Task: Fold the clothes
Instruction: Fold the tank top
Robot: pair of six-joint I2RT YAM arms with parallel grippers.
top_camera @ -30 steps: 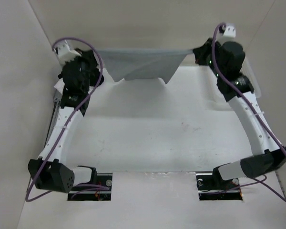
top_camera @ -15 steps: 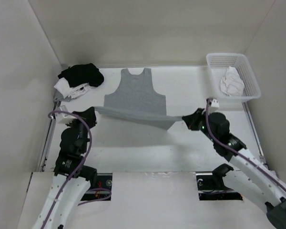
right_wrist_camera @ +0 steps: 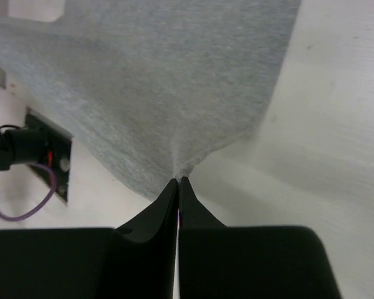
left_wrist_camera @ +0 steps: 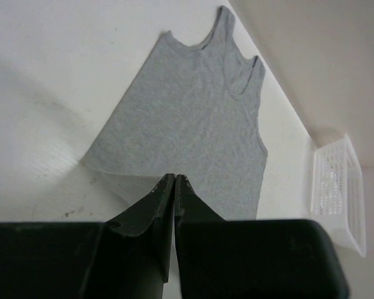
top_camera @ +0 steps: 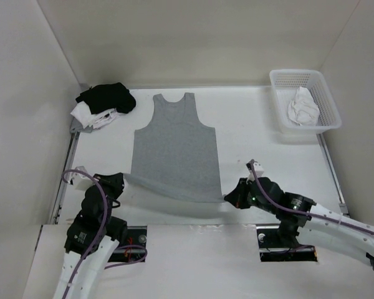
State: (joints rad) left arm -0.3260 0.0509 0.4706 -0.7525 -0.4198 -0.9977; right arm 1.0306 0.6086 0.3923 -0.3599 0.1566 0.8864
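Observation:
The clothes (top_camera: 174, 149), a heather-grey tank top, lie spread flat on the white table with the straps toward the far wall and the hem toward me. My left gripper (top_camera: 119, 182) sits raised at the hem's left corner, shut, its tips (left_wrist_camera: 175, 177) against the hem edge of the clothes (left_wrist_camera: 193, 118). At the hem's right corner my right gripper (top_camera: 228, 197) is shut, and the clothes (right_wrist_camera: 156, 75) pucker into a pinched point at its tips (right_wrist_camera: 179, 179). The hem between the two grippers is slightly raised off the table.
A black and white garment pile (top_camera: 103, 103) lies at the far left corner. A white mesh basket (top_camera: 327, 99) holding a white cloth (top_camera: 302, 106) stands at the far right. Beige walls enclose three sides. The arm mounts (top_camera: 128, 240) sit at the near edge.
Both arms have drawn back from the far wall to the near edge. The tank top, held stretched in the air before, now lies flat along the table.

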